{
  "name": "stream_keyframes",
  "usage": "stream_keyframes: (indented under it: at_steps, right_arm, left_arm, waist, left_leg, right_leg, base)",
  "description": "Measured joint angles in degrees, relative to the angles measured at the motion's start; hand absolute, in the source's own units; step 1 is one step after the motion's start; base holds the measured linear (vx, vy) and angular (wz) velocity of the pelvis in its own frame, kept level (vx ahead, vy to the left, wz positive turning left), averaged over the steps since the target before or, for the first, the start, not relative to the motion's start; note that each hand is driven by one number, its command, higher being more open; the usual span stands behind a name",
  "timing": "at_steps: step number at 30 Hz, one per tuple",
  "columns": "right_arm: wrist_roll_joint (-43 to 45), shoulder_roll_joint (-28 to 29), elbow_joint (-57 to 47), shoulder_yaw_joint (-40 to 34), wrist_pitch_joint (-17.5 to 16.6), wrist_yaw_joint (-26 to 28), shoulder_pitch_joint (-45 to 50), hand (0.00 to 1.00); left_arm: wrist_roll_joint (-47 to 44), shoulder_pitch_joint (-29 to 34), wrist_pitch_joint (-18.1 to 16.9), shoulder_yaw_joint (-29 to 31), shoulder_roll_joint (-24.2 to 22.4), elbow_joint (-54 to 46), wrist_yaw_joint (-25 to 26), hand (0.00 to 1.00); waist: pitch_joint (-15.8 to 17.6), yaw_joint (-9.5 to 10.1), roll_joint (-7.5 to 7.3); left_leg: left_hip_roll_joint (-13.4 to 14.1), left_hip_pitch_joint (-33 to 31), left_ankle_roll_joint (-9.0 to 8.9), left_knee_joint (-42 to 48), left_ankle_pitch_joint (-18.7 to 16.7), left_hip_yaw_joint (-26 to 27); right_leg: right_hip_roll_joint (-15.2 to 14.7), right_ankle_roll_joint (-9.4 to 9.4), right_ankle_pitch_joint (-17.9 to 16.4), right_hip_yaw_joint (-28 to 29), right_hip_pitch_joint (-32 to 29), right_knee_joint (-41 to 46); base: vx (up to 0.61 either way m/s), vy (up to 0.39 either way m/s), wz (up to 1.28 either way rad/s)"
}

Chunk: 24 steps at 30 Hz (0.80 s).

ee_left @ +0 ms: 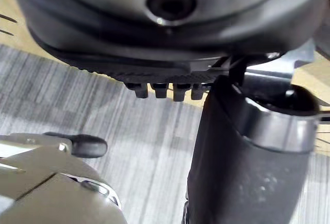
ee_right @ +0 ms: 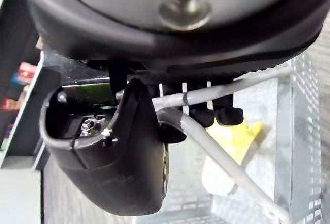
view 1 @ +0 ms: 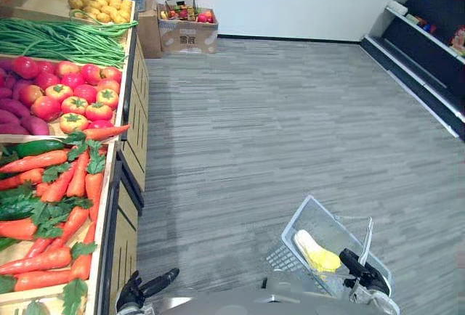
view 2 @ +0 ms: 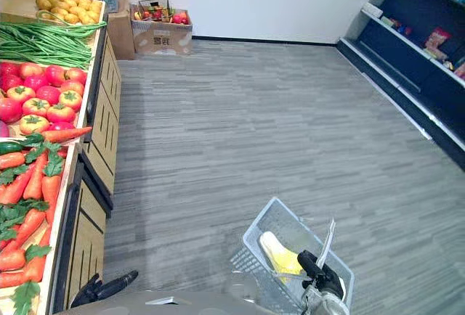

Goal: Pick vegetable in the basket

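Beside produce stand (view 1: 123,213), right hand (view 1: 363,271) curled round basket (view 1: 305,217) handle, yellow vegetable (view 1: 316,255) inside; left hand (view 1: 138,292) relaxed, empty.

Vegetable (view 1: 314,252) in plastic basket (view 1: 328,221)
Pale yellow and white, it lies flat on the grey mesh bottom; the basket's handle stands raised.
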Motion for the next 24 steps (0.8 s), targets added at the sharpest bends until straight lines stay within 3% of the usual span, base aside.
stream_keyframes:
  at_steps: [3, 4, 5, 6, 7, 8, 11, 12, 15, 19, 22, 24]
  right_arm:
    - [0.48, -0.07, -0.15, -0.28, 0.00, 0.10, 0.05, 0.00]
    - [0.63, -0.06, -0.14, -0.25, 0.00, 0.18, -0.24, 0.00]
    - [1.53, -0.06, -0.15, -0.41, 0.00, 0.14, -0.62, 0.00]
    - [1.80, -0.06, -0.10, -0.71, 0.01, 0.10, -0.67, 0.00]
    - [2.34, -0.06, -0.10, -0.74, 0.01, 0.17, -0.35, 0.00]
    - [2.56, -0.41, 0.22, -1.28, 0.01, 0.04, 0.45, 0.00]
    - [2.72, -0.89, 0.26, -2.99, 0.08, -0.35, -0.28, 0.00]
    - [2.72, -0.89, 0.26, -2.97, 0.11, -0.14, -0.85, 0.00]
    - [2.79, -1.07, 0.26, -2.97, 0.10, -0.06, -1.28, 0.00]
    - [2.77, -1.11, 0.26, -2.57, 0.10, 0.02, -1.71, 0.00]
    - [2.78, -1.78, 0.25, -1.74, 0.10, 0.08, -0.59, 0.00]
    - [2.74, -2.15, 0.23, -1.67, 0.10, 0.18, 0.49, 0.00]
  left_arm:
    - [0.00, -0.86, -0.16, 0.44, -0.05, -0.11, 0.00, 1.00]
    - [0.00, -1.42, -0.30, 0.50, -0.03, -0.13, 0.06, 1.00]
    - [0.00, -1.89, -0.46, 0.58, 0.25, -0.18, 0.05, 1.00]
    - [0.00, -1.89, -0.46, 0.70, 0.41, -0.18, 0.09, 1.00]
    - [0.00, -1.67, -0.47, 1.36, 0.87, -0.19, 0.11, 1.00]
    - [0.03, -2.15, -0.43, 2.87, 0.65, 0.42, 0.21, 1.00]
    - [0.02, -1.58, -0.45, 2.93, -2.24, 0.52, 0.08, 1.00]
    - [0.02, -1.77, -0.45, 2.91, -2.79, 0.51, -0.01, 1.00]
    - [0.02, -2.98, -0.56, 2.81, -3.59, 0.46, -0.57, 1.00]
    - [-0.04, -2.41, -0.55, 2.80, -3.63, 0.53, -0.75, 1.00]
    - [-0.28, -1.59, -0.39, 2.76, -3.77, 0.52, -0.82, 1.00]
    - [-0.28, -0.65, -0.22, 2.92, -3.61, 0.53, -0.83, 1.00]
  waist:
    - [-0.06, -0.64, 1.44]
    - [-0.20, -1.37, 2.10]
    - [-0.09, -1.47, 2.12]
    - [-0.20, -1.51, 1.87]
    - [-1.03, -1.74, 0.47]
    - [-0.54, -2.13, 1.10]
    - [-1.41, -2.34, 5.76]
    - [-1.47, -2.98, 6.29]
    - [-1.79, -3.20, 6.47]
    - [-2.52, -3.10, 5.79]
    - [-3.17, -3.09, 5.30]
    - [-3.23, -2.97, 5.21]
  left_leg:
    - [1.49, 0.55, -0.76, 1.64, -2.18, -1.75]
    - [2.19, 0.10, -1.55, 1.66, -2.75, -2.90]
    - [2.29, 0.19, -2.68, 1.66, -3.50, -3.61]
    - [2.25, 0.36, -3.35, 1.76, -4.02, -3.94]
    - [1.86, 0.52, -4.71, 2.81, -5.64, -5.19]
    - [2.44, 1.86, -6.28, 3.92, -7.75, -6.77]
    - [7.54, 2.99, -8.78, 4.38, -9.48, -7.37]
    - [8.61, 3.22, -9.01, 4.40, -9.36, -8.06]
    - [11.43, 2.31, -9.69, 5.61, -9.12, -9.92]
    - [12.83, -0.48, -10.47, 12.70, -9.58, -10.38]
    - [14.34, -5.81, -10.63, 28.23, -9.38, -10.50]
    - [16.33, -9.69, -9.84, 41.36, -4.33, -8.91]
  right_leg:
    - [4.42, -0.08, -1.76, 2.53, -2.74, -12.94]
    - [6.68, 0.57, -1.11, 4.94, -3.54, -23.14]
    - [7.70, 1.93, 0.45, 7.22, -3.84, -32.25]
    - [7.92, 2.04, 1.84, 7.92, -3.87, -36.04]
    - [7.75, 1.45, 5.67, 8.56, -3.53, -41.01]
    - [8.48, 0.17, 10.59, 8.82, -2.85, -38.73]
    - [12.22, -2.20, 5.19, 5.66, -3.34, -33.58]
    - [12.77, -3.01, 3.00, 4.39, -3.53, -31.36]
    - [14.12, -4.45, -0.41, 1.22, -2.95, -29.93]
    - [15.17, -5.28, -1.50, 0.32, -0.88, -31.53]
    - [16.21, -5.83, -1.85, -0.44, 4.14, -34.77]
    - [17.08, -6.19, -1.97, -0.23, 9.22, -37.57]
  base:
    - [0.36, -0.122, 0.46]
    - [0.32, -0.169, 0.50]
    - [0.33, -0.190, 0.43]
    - [0.36, -0.232, 0.38]
    - [0.41, -0.294, 0.50]
    - [0.49, -0.361, 0.55]
    - [0.33, -0.253, 0.28]
    - [0.44, -0.366, 0.35]
    - [0.26, -0.235, 0.40]
    - [0.14, -0.129, 0.14]
    - [0.18, -0.117, 0.13]
    - [0.21, -0.058, -0.02]
